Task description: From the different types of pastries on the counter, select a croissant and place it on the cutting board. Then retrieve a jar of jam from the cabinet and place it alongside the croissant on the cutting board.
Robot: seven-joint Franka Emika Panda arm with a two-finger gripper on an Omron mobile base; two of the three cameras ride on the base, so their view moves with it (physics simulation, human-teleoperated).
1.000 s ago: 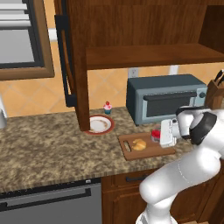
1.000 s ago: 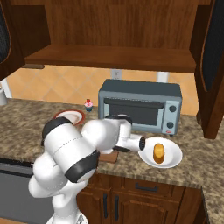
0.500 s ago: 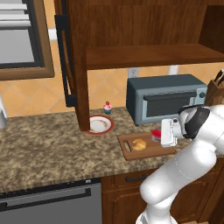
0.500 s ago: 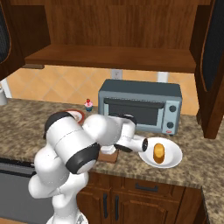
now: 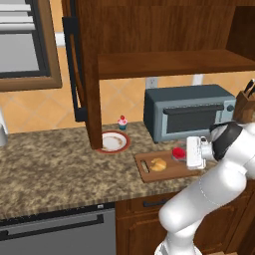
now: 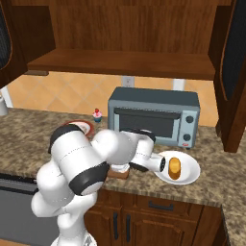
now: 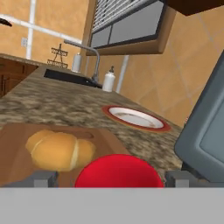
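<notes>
We found the jar of jam (image 5: pixel 178 153) standing on the cutting board (image 5: pixel 145 165), near the board's far right corner, with the croissant (image 5: pixel 158 164) just beside it toward the board's middle. Our pincer (image 7: pixel 111 178) sat low at the jar, one fingertip (image 7: pixel 43 179) on each side of the red lid (image 7: pixel 118 171); whether the fingertips pressed the jar or stood just clear, we could not tell. We judged the jar light, stiff and smooth, breakable if tipped, and best held square across its sides below the lid.
</notes>
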